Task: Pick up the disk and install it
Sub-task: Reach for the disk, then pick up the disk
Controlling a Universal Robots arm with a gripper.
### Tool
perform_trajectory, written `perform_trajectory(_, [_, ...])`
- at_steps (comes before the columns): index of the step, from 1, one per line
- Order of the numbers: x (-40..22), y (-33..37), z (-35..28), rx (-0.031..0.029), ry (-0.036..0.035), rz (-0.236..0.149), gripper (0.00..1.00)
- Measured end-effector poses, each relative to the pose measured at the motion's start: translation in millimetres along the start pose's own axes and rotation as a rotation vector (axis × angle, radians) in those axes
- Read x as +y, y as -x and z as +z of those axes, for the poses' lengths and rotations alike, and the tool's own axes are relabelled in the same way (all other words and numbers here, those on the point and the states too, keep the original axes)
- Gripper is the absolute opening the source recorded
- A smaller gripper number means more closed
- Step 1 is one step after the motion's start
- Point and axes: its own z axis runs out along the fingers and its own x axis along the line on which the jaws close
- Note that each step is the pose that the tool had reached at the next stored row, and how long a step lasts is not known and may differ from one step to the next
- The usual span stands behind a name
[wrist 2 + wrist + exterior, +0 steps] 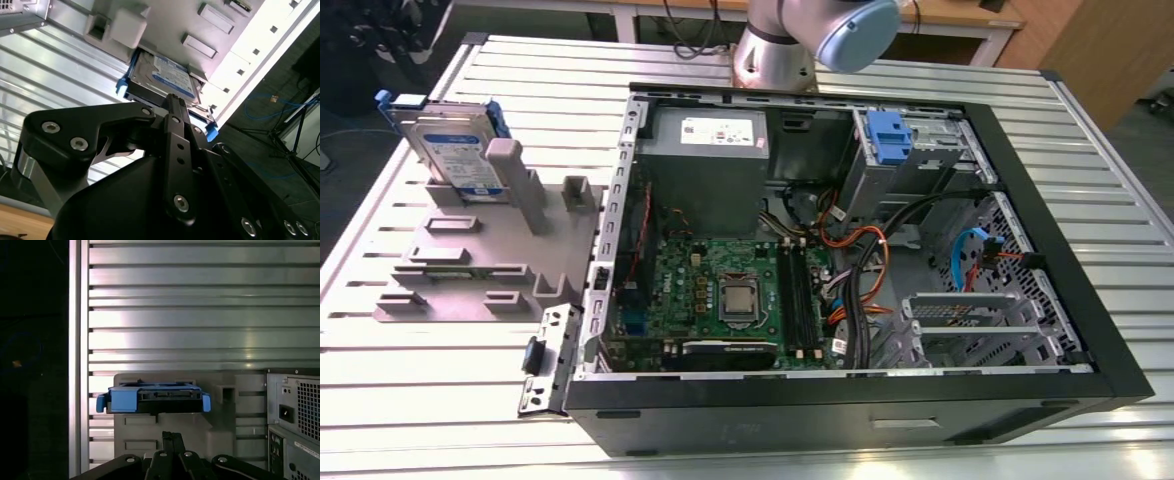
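standing on its edge in the grey holder (467, 255) beside the computer case (854, 405), the disk (167, 75) lies straight ahead of the closed, empty gripper (172, 102), its long side across the approach.

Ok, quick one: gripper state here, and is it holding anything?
Gripper: fingers closed, holding nothing. The disk stands in the grey stand, apart from it.
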Motion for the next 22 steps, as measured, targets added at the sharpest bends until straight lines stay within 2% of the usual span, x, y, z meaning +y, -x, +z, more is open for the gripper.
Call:
perform_trajectory(10, [11.0, -31.2, 12.7, 0.0073, -0.0018, 0.000, 0.11])
perform_trajectory(12, [11.9, -35.5, 14.0, 0.0088, -0.0018, 0.000, 0.11])
perform_trajectory(22, [12.0, -36.4, 14.8, 0.0094, -0.0019, -0.002, 0.11])
